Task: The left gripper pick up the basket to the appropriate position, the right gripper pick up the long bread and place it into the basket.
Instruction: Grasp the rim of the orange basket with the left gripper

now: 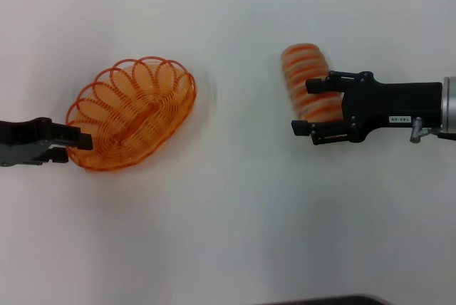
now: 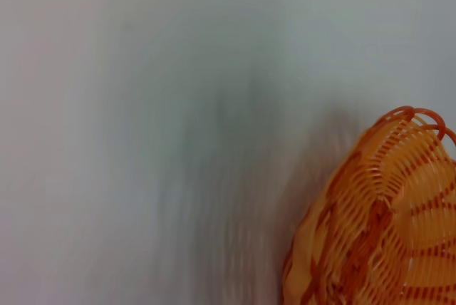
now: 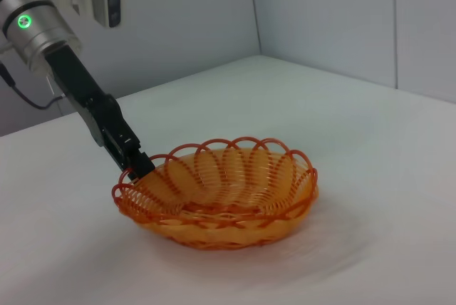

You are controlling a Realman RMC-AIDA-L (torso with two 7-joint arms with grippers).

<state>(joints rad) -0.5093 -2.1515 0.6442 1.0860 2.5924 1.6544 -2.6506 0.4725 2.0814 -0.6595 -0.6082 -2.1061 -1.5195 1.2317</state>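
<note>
On the white table (image 1: 228, 234), left of centre in the head view, sits the basket (image 1: 134, 112): oval, orange wire, translucent, its rim a ring of looped petals and its floor a denser weave. Right wrist view shows the basket (image 3: 217, 194) with its base down on the table, looped rim up and nothing inside. Left gripper (image 1: 77, 145) is at the basket's left end; the black fingers are part open around the rim there, one finger over the loops and one lower against the outer wall. Right wrist view confirms it: the left gripper (image 3: 135, 166) comes down at a slant from a grey wrist with a green ring light, and its tip meets the rim loops. Left wrist view shows only part of the basket (image 2: 377, 219) against blurred table. Bread (image 1: 308, 80) lies right of centre, well apart from the basket: a short cream loaf with orange ridged stripes across it, segmented like slices, long axis running roughly away from the robot. Right gripper (image 1: 308, 107), black with a small white label and a silver wrist, reaches in from the right; its fingers are apart, straddling the near half of the bread, not visibly squeezing it.
</note>
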